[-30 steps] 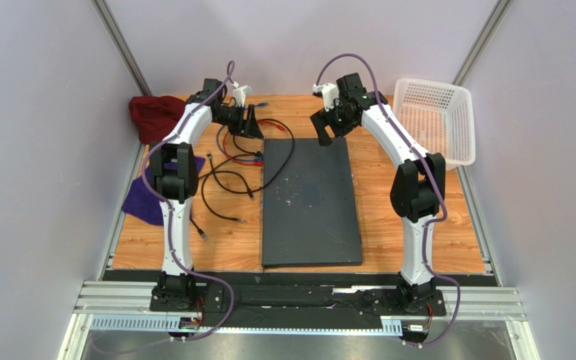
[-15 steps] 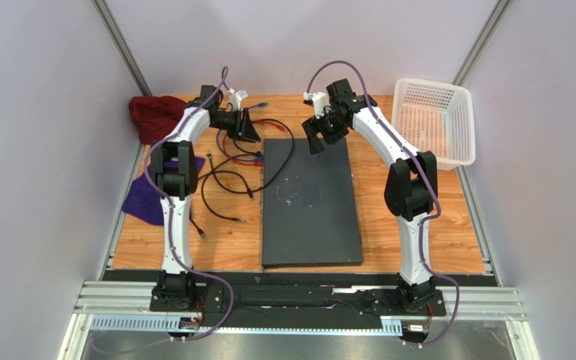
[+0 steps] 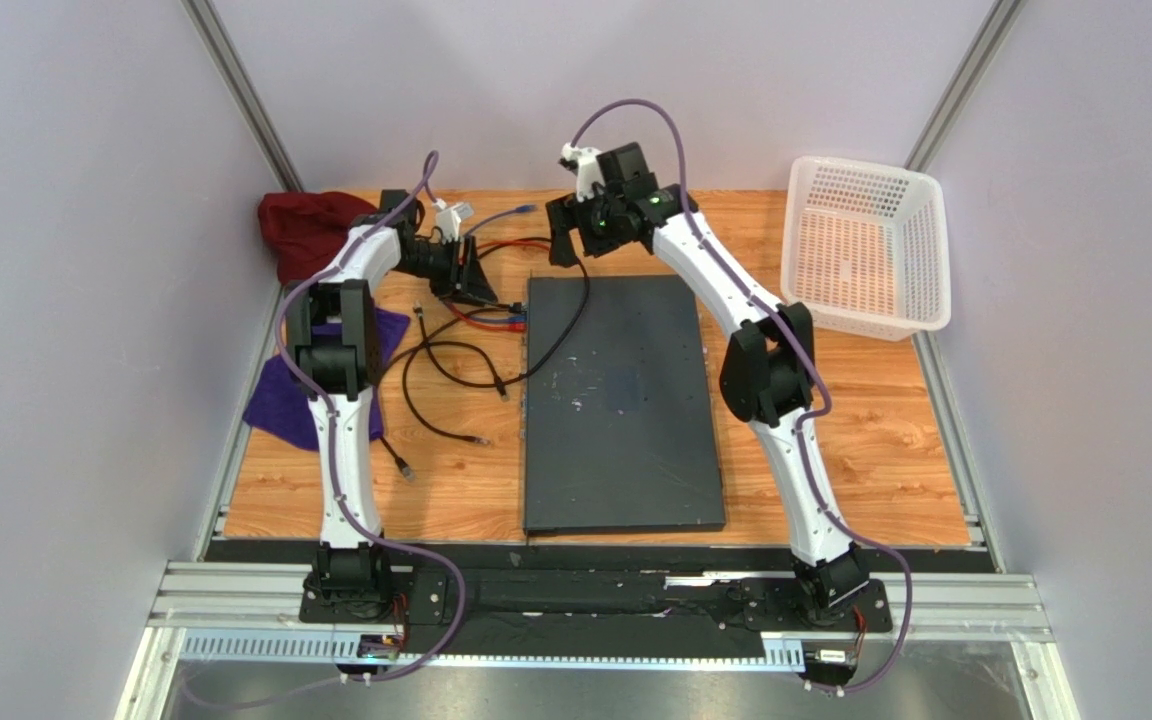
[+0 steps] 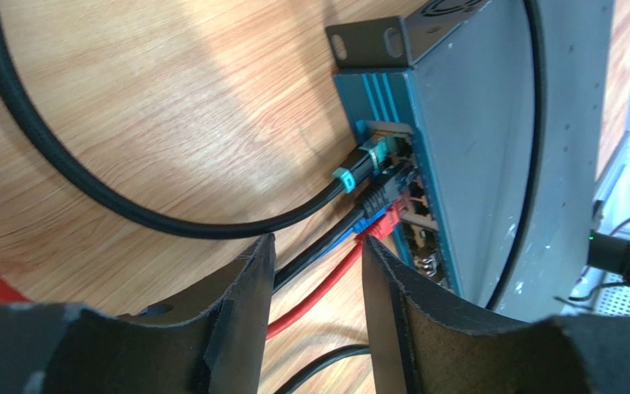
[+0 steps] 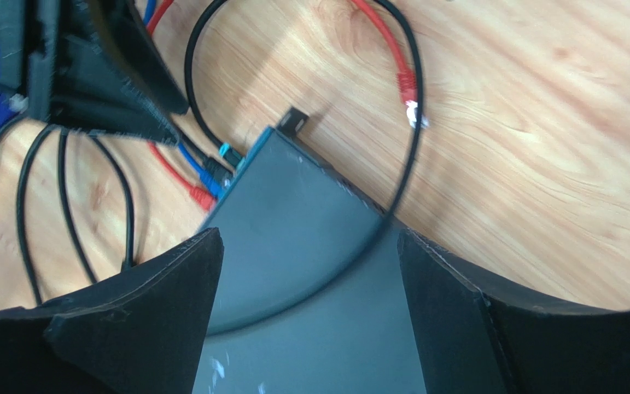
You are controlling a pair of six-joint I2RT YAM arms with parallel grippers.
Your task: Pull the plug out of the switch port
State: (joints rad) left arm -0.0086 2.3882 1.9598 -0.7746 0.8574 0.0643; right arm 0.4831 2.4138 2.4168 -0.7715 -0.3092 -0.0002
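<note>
The switch (image 3: pixel 620 398) is a large flat dark grey box lying mid-table. Several plugs sit in ports on its left side near the far corner: a teal-banded black plug (image 4: pixel 361 167), a black plug (image 4: pixel 381 190), a blue one and a red plug (image 4: pixel 385 220). My left gripper (image 3: pixel 473 281) is open just left of those ports. In the left wrist view its gripper (image 4: pixel 317 244) straddles the red cable (image 4: pixel 318 287) without touching it. My right gripper (image 3: pixel 579 228) is open and empty above the switch's far-left corner (image 5: pixel 294 222).
Loose black and red cables (image 3: pixel 447 368) lie left of the switch, and one black cable runs over its top. A loose red plug (image 5: pixel 408 87) lies beyond the corner. There is a white mesh basket (image 3: pixel 920 248) far right, a dark red cloth (image 3: pixel 304 225) far left, and a purple cloth (image 3: pixel 274 402).
My right arm has swung left, from over the switch's far edge to its far-left corner. My left gripper has shifted slightly left and nearer, staying open.
</note>
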